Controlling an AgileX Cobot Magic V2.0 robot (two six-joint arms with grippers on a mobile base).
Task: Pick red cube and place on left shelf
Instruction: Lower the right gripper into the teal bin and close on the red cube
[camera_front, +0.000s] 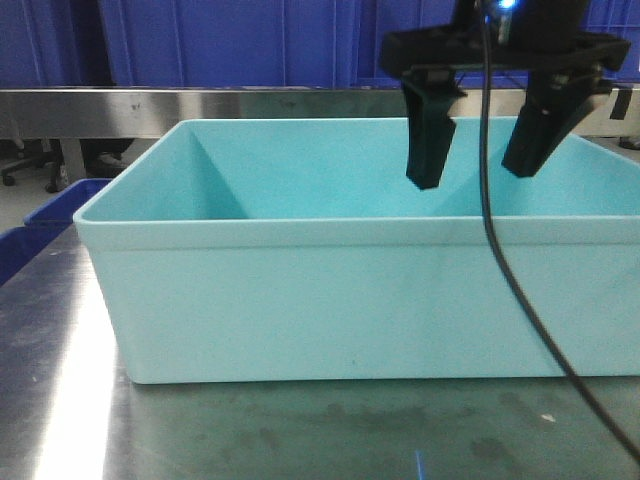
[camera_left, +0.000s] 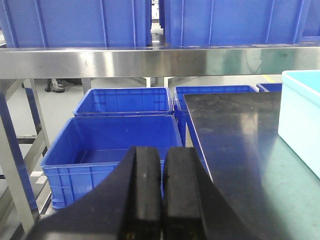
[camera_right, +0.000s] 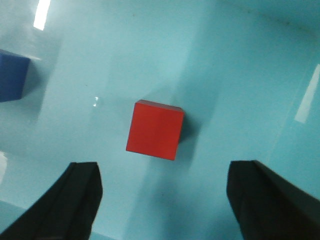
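The red cube (camera_right: 154, 130) lies on the floor of the teal bin (camera_right: 240, 65), seen only in the right wrist view; the bin's front wall (camera_front: 350, 300) hides it from the front. My right gripper (camera_right: 165, 171) hangs open just above it, the cube a little ahead of the gap, untouched. From the front, this gripper (camera_front: 473, 172) hovers over the bin's right half. My left gripper (camera_left: 162, 156) is shut on nothing, off the table's left edge. The left shelf (camera_left: 150, 62) shows as a brushed-steel lip ahead of it, carrying blue crates (camera_left: 75, 22).
A blue cube (camera_right: 11, 75) sits in the bin left of the red one. A black cable (camera_front: 487, 150) hangs in front of the bin. Open blue crates (camera_left: 110, 145) stand on the floor under the shelf. The steel tabletop (camera_left: 235, 150) holds the bin (camera_left: 300, 115).
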